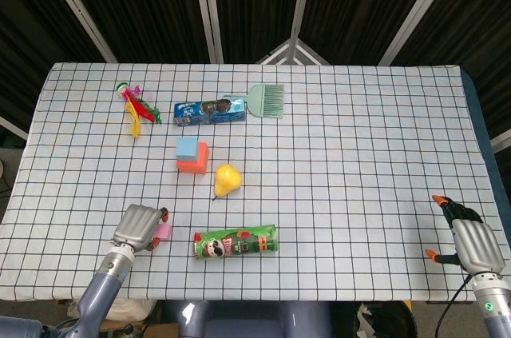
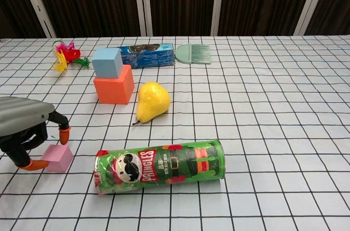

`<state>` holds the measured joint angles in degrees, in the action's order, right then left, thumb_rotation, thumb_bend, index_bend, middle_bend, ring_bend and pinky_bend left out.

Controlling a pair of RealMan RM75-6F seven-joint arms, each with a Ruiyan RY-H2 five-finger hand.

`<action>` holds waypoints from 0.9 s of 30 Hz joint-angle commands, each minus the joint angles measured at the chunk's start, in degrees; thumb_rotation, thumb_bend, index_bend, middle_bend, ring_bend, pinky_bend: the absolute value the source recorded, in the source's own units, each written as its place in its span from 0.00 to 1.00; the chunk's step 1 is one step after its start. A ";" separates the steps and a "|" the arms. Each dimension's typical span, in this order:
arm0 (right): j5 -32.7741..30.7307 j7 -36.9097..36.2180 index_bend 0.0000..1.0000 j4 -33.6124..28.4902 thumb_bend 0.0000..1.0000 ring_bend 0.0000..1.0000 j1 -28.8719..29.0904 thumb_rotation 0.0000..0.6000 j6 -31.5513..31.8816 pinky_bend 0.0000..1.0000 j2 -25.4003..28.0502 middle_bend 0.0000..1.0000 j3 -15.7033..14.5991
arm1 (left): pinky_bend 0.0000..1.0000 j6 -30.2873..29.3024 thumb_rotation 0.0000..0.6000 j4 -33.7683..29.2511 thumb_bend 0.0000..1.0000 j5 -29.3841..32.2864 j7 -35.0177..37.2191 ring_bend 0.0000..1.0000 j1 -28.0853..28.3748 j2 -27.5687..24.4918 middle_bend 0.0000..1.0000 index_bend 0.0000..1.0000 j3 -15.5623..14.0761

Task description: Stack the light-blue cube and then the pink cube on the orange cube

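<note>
From above, the light-blue cube (image 1: 187, 147) sits on the orange cube (image 1: 192, 158), offset toward its left edge. Just right of them lies a yellow pear (image 1: 226, 179), and nearer the front edge a green chip can (image 1: 236, 242) lies on its side. The left hand (image 1: 137, 226) covers only a little of the pink cube (image 1: 163, 231), which rests on the checked tablecloth (image 1: 343, 138). The right hand (image 1: 474, 244) hangs at the table's right front corner, fingers spread, holding nothing.

From the chest camera, the left hand (image 2: 24, 130) has one orange fingertip against the pink cube (image 2: 57, 157) (a second hovers just above it); whether it actually grips, I cannot tell. The cube stands flat on the cloth, just left of the chip can (image 2: 159, 166).
</note>
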<state>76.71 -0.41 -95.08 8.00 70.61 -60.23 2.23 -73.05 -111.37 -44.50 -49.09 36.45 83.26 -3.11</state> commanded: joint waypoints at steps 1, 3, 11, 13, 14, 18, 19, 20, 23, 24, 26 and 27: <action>0.04 -0.03 0.11 -0.04 0.17 0.15 -0.02 1.00 0.04 0.16 0.03 0.13 -0.02 | 0.89 -0.20 1.00 -0.04 0.34 -0.27 0.15 0.79 -0.17 -0.03 0.85 0.40 0.06; 0.00 -0.14 0.11 -0.03 0.17 0.15 0.00 1.00 -0.03 0.16 0.04 0.13 -0.04 | 0.89 -0.31 1.00 0.02 0.35 -0.36 0.09 0.79 -0.26 -0.02 0.85 0.40 0.07; -0.18 -0.34 0.11 -0.03 0.17 0.15 0.14 1.00 -0.53 0.16 0.14 0.13 -0.13 | 0.89 -0.35 1.00 0.15 0.35 -0.03 -0.48 0.79 -0.35 0.11 0.85 0.41 0.24; -0.34 -0.35 0.11 0.00 0.17 0.15 0.21 1.00 -0.78 0.16 0.15 0.13 -0.15 | 0.89 -0.25 1.00 0.12 0.35 0.12 -0.67 0.79 -0.33 0.15 0.85 0.41 0.23; -0.42 -0.37 0.11 -0.01 0.17 0.15 0.24 1.00 -0.89 0.16 0.18 0.13 -0.17 | 0.89 -0.23 1.00 0.10 0.35 0.13 -0.75 0.79 -0.32 0.16 0.85 0.41 0.23; -0.55 -0.36 0.11 -0.14 0.17 0.15 0.27 1.00 -0.91 0.16 0.31 0.13 -0.11 | 0.89 -0.34 1.00 0.22 0.36 0.03 -0.68 0.79 -0.42 0.29 0.85 0.42 0.39; -0.51 -0.36 0.11 -0.17 0.17 0.15 0.21 1.00 -0.74 0.16 0.33 0.13 -0.09 | 0.89 -0.40 1.00 0.24 0.36 -0.09 -0.55 0.79 -0.49 0.33 0.85 0.42 0.44; -0.46 -0.38 0.11 -0.20 0.17 0.15 0.18 1.00 -0.63 0.16 0.36 0.13 -0.08 | 0.89 -0.46 1.00 0.22 0.37 -0.18 -0.41 0.79 -0.55 0.33 0.85 0.42 0.49; -0.43 -0.39 0.11 -0.17 0.17 0.15 0.10 1.00 -0.43 0.16 0.30 0.13 -0.07 | 0.89 -0.68 1.00 0.11 0.37 -0.46 0.12 0.79 -0.75 0.18 0.85 0.43 0.80; -0.40 -0.39 0.11 -0.20 0.17 0.15 0.06 1.00 -0.34 0.16 0.32 0.13 -0.09 | 0.89 -0.77 1.00 -0.18 0.38 -0.49 0.54 0.79 -0.83 -0.14 0.85 0.43 1.08; -0.29 -0.43 0.11 -0.26 0.17 0.15 0.01 1.00 -0.22 0.16 0.35 0.13 -0.11 | 0.89 -0.97 1.00 -0.95 0.38 -0.69 1.27 0.79 -0.94 -0.94 0.85 0.43 1.64; -0.20 -0.42 0.11 -0.30 0.17 0.15 -0.02 1.00 -0.11 0.16 0.36 0.13 -0.12 | 0.89 -1.15 1.00 -1.47 0.38 -0.95 1.62 0.79 -0.98 -1.52 0.85 0.43 1.93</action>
<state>76.50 -0.82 -95.36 7.99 70.49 -59.88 2.12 -73.99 -112.38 -45.21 -47.89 35.56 82.22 -1.54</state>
